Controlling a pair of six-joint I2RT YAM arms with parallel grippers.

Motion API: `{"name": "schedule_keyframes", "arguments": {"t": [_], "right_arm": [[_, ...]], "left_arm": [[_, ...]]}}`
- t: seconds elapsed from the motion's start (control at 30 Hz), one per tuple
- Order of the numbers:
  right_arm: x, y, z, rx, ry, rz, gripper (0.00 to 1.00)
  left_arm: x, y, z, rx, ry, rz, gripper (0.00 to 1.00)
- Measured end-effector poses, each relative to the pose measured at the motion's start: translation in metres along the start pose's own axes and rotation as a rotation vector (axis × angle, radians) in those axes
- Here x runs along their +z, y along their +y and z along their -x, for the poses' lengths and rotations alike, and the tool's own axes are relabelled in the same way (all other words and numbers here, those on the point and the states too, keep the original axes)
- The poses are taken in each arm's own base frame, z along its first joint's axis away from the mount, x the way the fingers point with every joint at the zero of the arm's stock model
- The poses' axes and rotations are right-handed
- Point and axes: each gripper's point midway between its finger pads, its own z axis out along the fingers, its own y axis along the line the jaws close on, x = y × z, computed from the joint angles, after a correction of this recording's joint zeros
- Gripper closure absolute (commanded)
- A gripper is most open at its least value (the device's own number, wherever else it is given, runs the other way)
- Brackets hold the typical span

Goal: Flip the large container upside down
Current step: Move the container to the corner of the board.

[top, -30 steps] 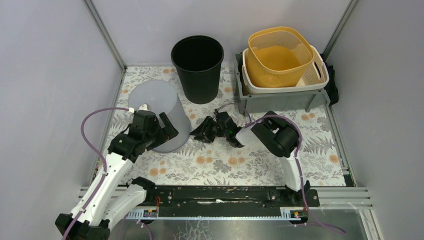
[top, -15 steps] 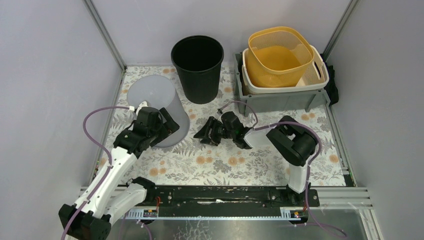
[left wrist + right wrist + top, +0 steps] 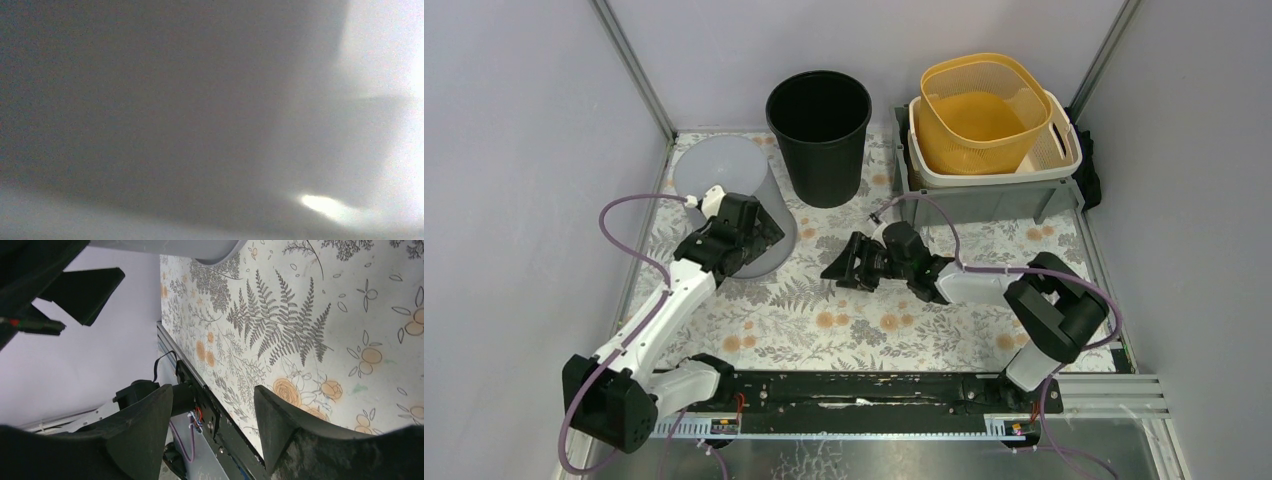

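Note:
The large container point(image 3: 722, 178) is a pale translucent grey tub standing at the back left of the floral mat, and its top face looks like a flat closed disc. My left gripper point(image 3: 757, 230) presses against its near right wall with jaws spread wide, gripping nothing that I can see. The left wrist view is filled by the container's grey wall point(image 3: 200, 100), and no fingers show there. My right gripper point(image 3: 844, 268) hovers open over the mat's middle, apart from the container. In the right wrist view the right gripper point(image 3: 212, 425) is empty, and the container's edge point(image 3: 200, 249) sits at the top.
A black bin point(image 3: 819, 130) stands just right of the container at the back. A grey crate point(image 3: 984, 200) at the back right holds a white basket point(image 3: 1064, 150) and a yellow basket point(image 3: 979, 110). Grey walls close in both sides.
The container stayed standing and slid slightly toward the back left as my left arm stretched after it. My right gripper drew away to the right and opened wider.

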Motion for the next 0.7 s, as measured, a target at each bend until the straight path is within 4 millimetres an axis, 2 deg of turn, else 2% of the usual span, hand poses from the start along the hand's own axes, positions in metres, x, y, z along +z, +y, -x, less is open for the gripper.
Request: {"name": "schedule_keyframes", "arguments": {"t": [0.17, 0.33, 0.7], "right_arm": [[-0.011, -0.008, -0.009, -0.004, 0.01, -0.018, 0.31], [-0.024, -0.022, -0.021, -0.004, 0.029, -0.051, 0.26], [-0.079, -0.026, -0.047, -0.095, 0.039, -0.059, 0.2]], "left_arm": [[0.011, 0.003, 0.012, -0.019, -0.035, 0.035, 0.0], [0.023, 0.007, 0.028, -0.051, -0.081, 0.063, 0.0], [0.049, 0.005, 0.043, -0.047, -0.21, 0.004, 0.0]]}}
